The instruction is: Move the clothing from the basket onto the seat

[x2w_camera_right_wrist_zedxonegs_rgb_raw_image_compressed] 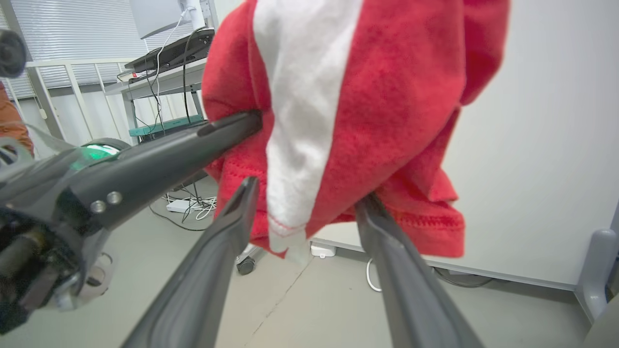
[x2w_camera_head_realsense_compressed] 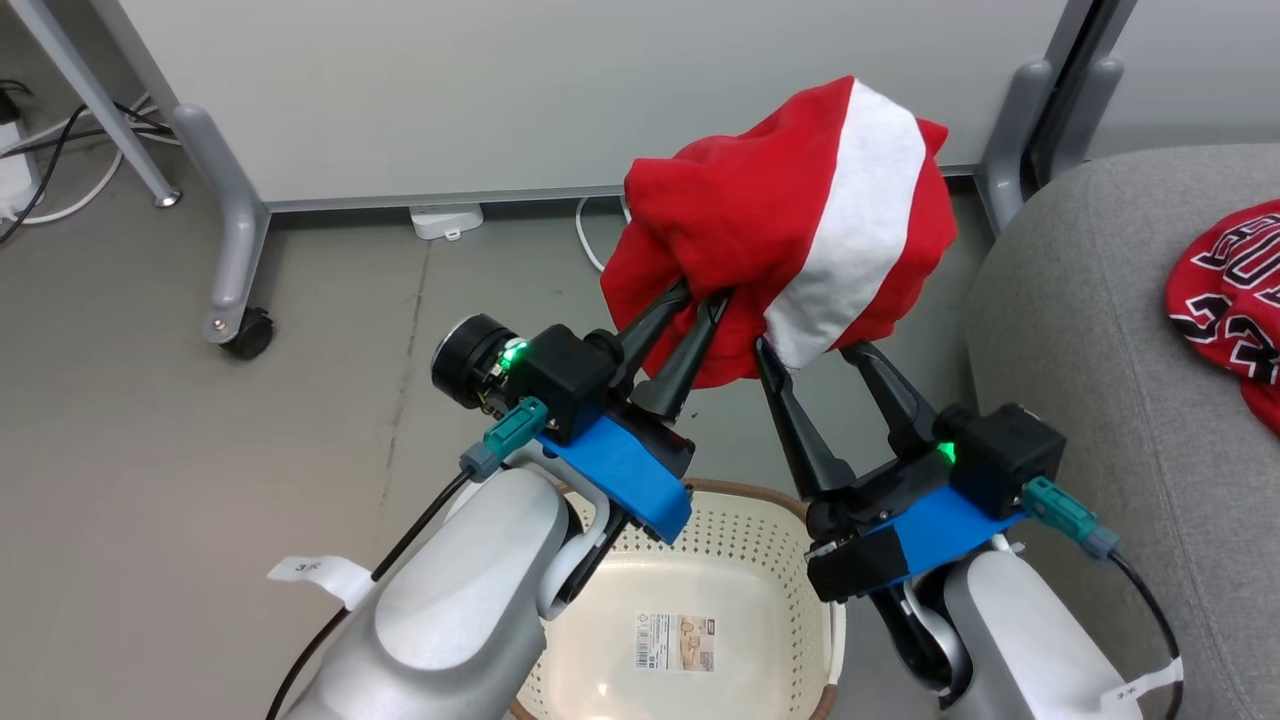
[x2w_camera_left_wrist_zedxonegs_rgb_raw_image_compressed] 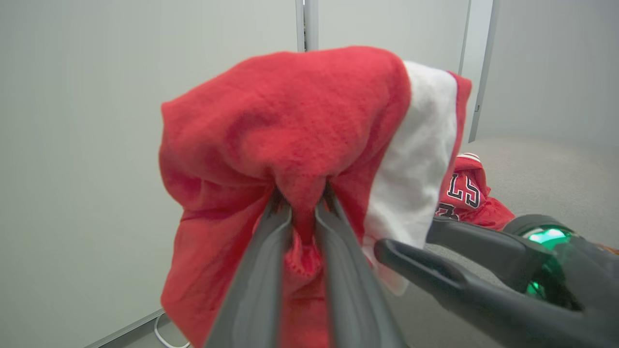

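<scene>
1 garment pinched in left pincer, hanging in front of spread right pincer.

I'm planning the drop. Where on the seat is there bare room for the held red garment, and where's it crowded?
The seat is bare grey from its rounded left edge to the jersey. Crowded: its right side, where the jersey lies.

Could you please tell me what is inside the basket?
The basket shows its bare floor with a printed label; nothing else lies in the visible part. The left forearm covers its left side, the right wrist part of its right rim.
</scene>
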### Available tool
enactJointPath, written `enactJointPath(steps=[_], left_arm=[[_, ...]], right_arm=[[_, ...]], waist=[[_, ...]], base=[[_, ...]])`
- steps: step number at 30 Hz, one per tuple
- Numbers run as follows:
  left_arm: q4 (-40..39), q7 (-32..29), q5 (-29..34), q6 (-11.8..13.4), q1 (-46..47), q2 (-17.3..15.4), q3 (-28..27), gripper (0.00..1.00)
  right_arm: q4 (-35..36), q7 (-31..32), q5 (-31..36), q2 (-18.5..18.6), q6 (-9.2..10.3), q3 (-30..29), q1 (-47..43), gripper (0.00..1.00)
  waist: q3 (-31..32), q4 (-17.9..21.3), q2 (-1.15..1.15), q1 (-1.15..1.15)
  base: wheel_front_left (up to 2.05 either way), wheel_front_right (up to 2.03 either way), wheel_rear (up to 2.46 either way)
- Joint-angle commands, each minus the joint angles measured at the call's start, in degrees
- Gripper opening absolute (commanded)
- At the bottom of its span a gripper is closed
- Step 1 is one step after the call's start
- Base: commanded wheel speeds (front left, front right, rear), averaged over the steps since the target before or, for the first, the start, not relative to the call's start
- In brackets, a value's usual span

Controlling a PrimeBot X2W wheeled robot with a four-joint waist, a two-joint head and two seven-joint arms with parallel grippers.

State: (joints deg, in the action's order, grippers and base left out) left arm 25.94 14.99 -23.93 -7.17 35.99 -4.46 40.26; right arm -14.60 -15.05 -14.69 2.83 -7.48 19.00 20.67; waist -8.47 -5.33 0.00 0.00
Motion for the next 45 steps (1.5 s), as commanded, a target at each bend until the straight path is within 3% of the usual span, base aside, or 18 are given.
enactJointPath(steps=[1,9,10,11,12,13,41,43,45], left_arm=[[-0.27,0.29,0.08,-0.30,0.83,0.15,0.20,0.00],[-0.20,0.29,0.13,-0.35,0.35,0.62,1.05,0.00],[-0.19,0.29,0.12,-0.24,0.32,0.64,1.17,0.00],[-0.17,0.29,0.10,-0.25,0.33,0.66,1.27,0.00],[-0.16,0.29,0.07,-0.25,0.38,0.70,1.33,0.00],[-0.15,0.29,0.05,-0.25,0.45,0.74,1.40,0.00],[0.75,0.29,1.08,-0.31,0.91,0.68,0.94,0.00],[0.72,0.29,1.42,-0.31,0.89,0.67,0.80,0.02],[0.79,0.29,1.66,-0.30,0.75,0.65,0.63,0.18]], right_arm=[[-0.27,-0.19,-0.69,0.11,-0.03,-0.14,0.97,1.00],[-0.89,-0.19,-2.76,0.10,-0.03,-0.56,2.80,1.00],[-0.94,-0.19,-2.95,0.10,-0.03,-0.54,2.98,0.90],[-1.00,-0.19,-3.12,0.10,-0.03,-0.52,3.03,0.45],[-1.03,-0.19,-3.23,0.10,-0.03,-0.48,3.12,0.31],[-1.05,-0.19,-3.40,0.10,-0.03,-0.37,3.23,0.00],[-0.93,-0.19,-3.52,0.11,-0.02,-1.01,3.38,0.00],[-0.91,-0.19,-3.44,0.11,-0.02,-1.11,3.52,0.00],[-0.88,-0.19,-3.39,0.11,-0.02,-1.18,3.60,0.00]], waist=[[-0.10,-0.24,0.00,0.00],[-0.39,-0.48,0.00,0.00],[-0.46,-0.47,0.00,0.00],[-0.52,-0.44,0.00,0.00],[-0.59,-0.42,0.00,0.00],[-0.64,-0.41,0.00,0.00],[-0.63,0.18,0.00,0.00],[-0.72,0.14,0.00,0.00],[-0.79,0.09,0.00,0.00]], base=[[0.00,0.00,0.00],[0.00,0.00,0.00],[0.00,0.00,0.00],[0.00,0.00,0.00],[0.00,0.00,0.00],[0.00,0.00,0.00],[0.00,0.00,0.00],[0.00,0.00,0.00],[0.00,0.00,0.00]])
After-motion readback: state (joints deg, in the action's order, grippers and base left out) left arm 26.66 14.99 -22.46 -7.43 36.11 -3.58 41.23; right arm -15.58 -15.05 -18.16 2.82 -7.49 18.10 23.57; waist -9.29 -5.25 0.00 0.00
